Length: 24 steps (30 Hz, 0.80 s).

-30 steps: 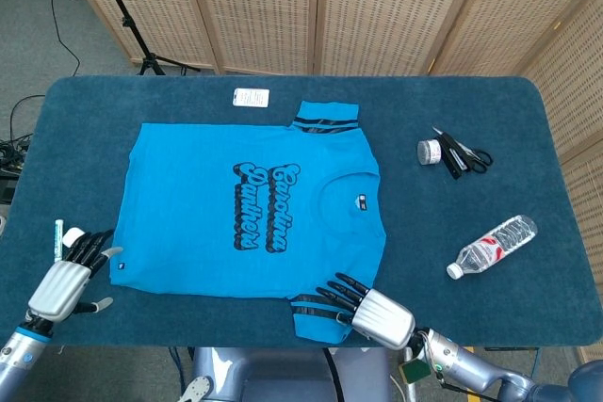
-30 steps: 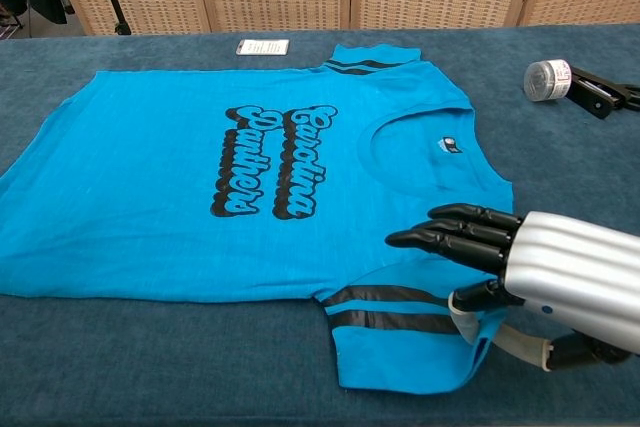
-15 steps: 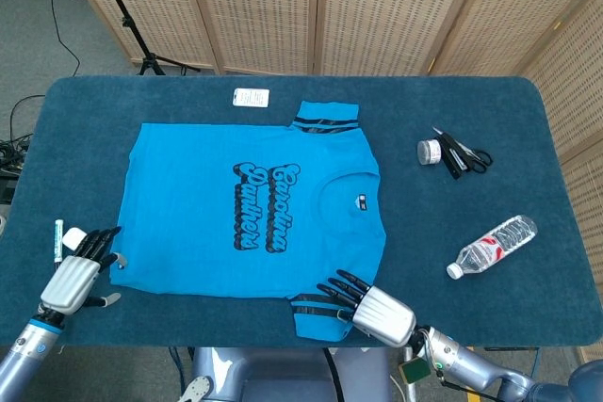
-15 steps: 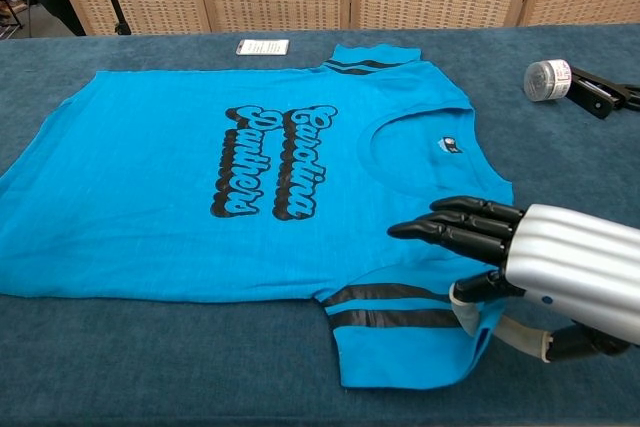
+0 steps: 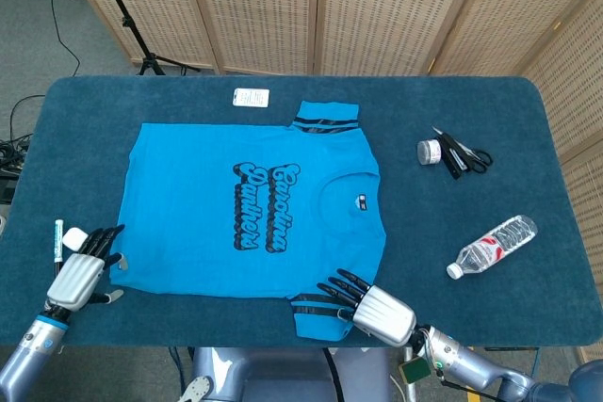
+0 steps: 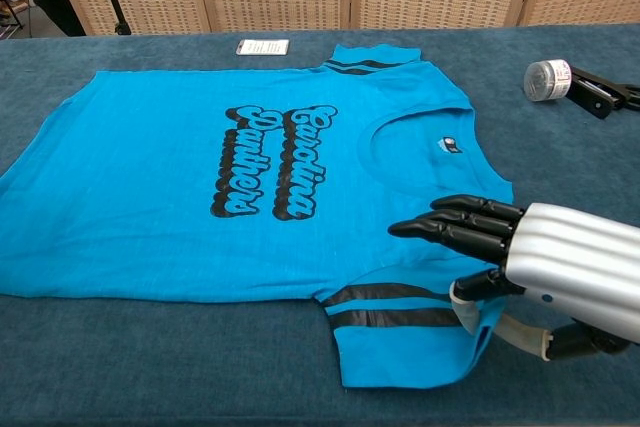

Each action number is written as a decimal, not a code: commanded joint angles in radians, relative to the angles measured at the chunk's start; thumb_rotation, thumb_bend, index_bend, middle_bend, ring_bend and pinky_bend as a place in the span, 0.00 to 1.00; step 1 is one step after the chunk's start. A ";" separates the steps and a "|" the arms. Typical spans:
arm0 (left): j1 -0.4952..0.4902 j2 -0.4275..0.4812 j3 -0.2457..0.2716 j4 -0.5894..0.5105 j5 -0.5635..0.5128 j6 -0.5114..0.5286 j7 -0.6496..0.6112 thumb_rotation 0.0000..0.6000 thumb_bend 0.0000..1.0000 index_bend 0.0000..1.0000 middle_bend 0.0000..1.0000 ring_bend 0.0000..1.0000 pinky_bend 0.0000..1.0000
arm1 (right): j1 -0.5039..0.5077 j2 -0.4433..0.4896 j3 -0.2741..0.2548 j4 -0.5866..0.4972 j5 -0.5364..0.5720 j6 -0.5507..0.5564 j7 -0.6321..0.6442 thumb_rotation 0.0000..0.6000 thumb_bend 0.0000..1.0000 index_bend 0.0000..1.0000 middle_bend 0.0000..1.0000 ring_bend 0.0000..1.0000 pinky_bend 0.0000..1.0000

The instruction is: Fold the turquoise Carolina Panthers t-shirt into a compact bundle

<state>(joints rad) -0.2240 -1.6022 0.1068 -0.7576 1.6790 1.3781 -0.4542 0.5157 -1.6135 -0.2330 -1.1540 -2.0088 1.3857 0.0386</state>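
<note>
Two hands are in play, and your right hand (image 6: 540,267) is the one closest to work: fingers extended and spread, pinching the near sleeve's edge between thumb and finger, with its dark fingertips (image 6: 440,230) aimed toward 9 o'clock in the chest view. From that hand, the turquoise Carolina Panthers t-shirt (image 5: 247,202) spreads out toward 11 o'clock in the head view, lying flat and unfolded on the blue table (image 5: 471,120), logo up. Its long axis runs 9 to 3, hem at 9, collar (image 5: 353,190) at 3, so you're sitting on the collar-end corner. The far sleeve (image 5: 325,118) is straight up at 12 from your right hand.

Your left hand (image 5: 83,265) is empty with fingers apart, just beside the hem corner, the shirt lying toward 2 o'clock from it. My read: each hand has its own near corner, so a lengthwise fold away toward 12 looks natural. Off at 1 o'clock, scissors (image 5: 462,152) and a small jar (image 5: 431,151) sit side by side, and a water bottle (image 5: 492,247) lies apart.
</note>
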 commanded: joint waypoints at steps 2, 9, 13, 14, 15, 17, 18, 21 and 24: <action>-0.003 -0.002 -0.001 0.001 -0.004 -0.004 0.004 1.00 0.07 0.54 0.00 0.00 0.00 | 0.000 0.001 0.000 -0.001 0.000 0.000 0.000 1.00 0.51 0.59 0.02 0.00 0.00; -0.014 -0.005 0.000 -0.009 -0.006 -0.012 0.004 1.00 0.20 0.54 0.00 0.00 0.00 | 0.000 0.001 0.000 -0.001 0.000 0.000 0.000 1.00 0.51 0.59 0.02 0.00 0.00; -0.017 -0.005 0.004 -0.014 -0.004 -0.013 0.009 1.00 0.27 0.55 0.00 0.00 0.00 | 0.001 0.001 0.000 -0.002 0.002 -0.001 0.001 1.00 0.51 0.59 0.02 0.00 0.00; -0.017 -0.005 0.004 -0.016 -0.003 -0.013 0.010 1.00 0.28 0.55 0.00 0.00 0.00 | 0.001 0.001 0.000 -0.002 0.002 -0.001 0.001 1.00 0.51 0.59 0.02 0.00 0.00; -0.018 -0.005 0.005 -0.017 -0.004 -0.014 0.010 1.00 0.30 0.55 0.00 0.00 0.00 | 0.001 0.002 0.000 -0.002 0.002 -0.001 0.001 1.00 0.51 0.59 0.02 0.00 0.00; -0.019 -0.005 0.006 -0.020 -0.005 -0.016 0.013 1.00 0.30 0.55 0.00 0.00 0.00 | 0.001 0.002 0.000 -0.003 0.002 0.000 0.003 1.00 0.51 0.59 0.02 0.00 0.00; -0.018 -0.005 0.007 -0.023 -0.007 -0.019 0.011 1.00 0.30 0.56 0.00 0.00 0.00 | 0.001 0.003 0.001 -0.003 0.003 0.000 0.002 1.00 0.51 0.59 0.02 0.00 0.00; -0.019 -0.005 0.006 -0.024 -0.010 -0.020 0.014 1.00 0.30 0.59 0.00 0.00 0.00 | 0.001 0.003 0.001 -0.004 0.003 0.000 0.003 1.00 0.51 0.59 0.02 0.00 0.00; -0.019 -0.005 0.007 -0.025 -0.013 -0.020 0.016 1.00 0.32 0.62 0.00 0.00 0.00 | 0.001 0.003 0.001 -0.004 0.003 -0.001 0.003 1.00 0.51 0.59 0.02 0.00 0.00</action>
<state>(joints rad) -0.2430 -1.6068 0.1134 -0.7829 1.6662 1.3581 -0.4385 0.5170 -1.6102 -0.2324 -1.1575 -2.0061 1.3851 0.0414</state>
